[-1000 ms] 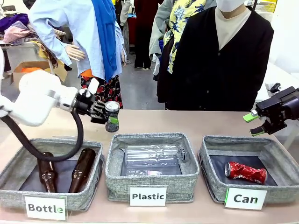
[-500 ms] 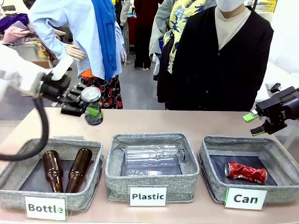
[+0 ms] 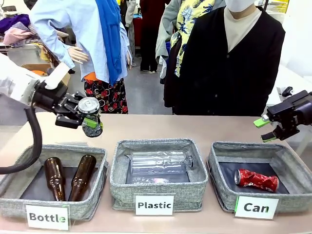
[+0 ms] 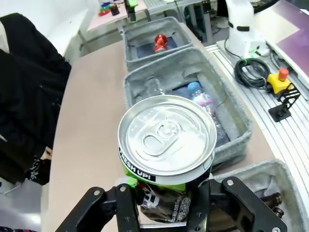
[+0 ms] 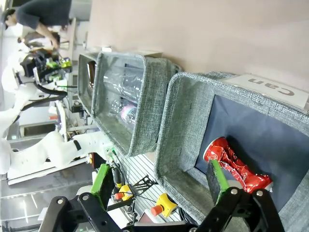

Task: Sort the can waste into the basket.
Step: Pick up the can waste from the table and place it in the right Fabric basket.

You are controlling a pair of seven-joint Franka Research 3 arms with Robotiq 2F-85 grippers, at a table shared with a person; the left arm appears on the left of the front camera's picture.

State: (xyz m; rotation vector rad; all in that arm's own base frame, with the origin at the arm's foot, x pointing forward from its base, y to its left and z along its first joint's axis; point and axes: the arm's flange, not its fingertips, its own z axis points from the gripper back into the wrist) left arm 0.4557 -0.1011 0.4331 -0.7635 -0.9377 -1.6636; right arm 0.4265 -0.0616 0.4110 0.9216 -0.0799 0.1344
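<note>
1. Black-and-silver can (image 3: 90, 116), crushed with its silver top showing, sits clamped in the left claw (image 3: 87, 120), held in the air above the far left of the tabletop (image 3: 161, 127), over the far edge of the "Bottle" basket (image 3: 51, 183).
2. Red can (image 3: 256, 180) lies on its side inside the "Can" basket (image 3: 258, 175) at the near right.
3. Right claw (image 3: 266, 129) hangs with its green pads apart and nothing between them, above the far right rim of that basket.
4. Two brown bottles (image 3: 68, 178) lie in the "Bottle" basket; clear plastic bottles (image 3: 158, 163) fill the middle "Plastic" basket (image 3: 158, 173).
</note>
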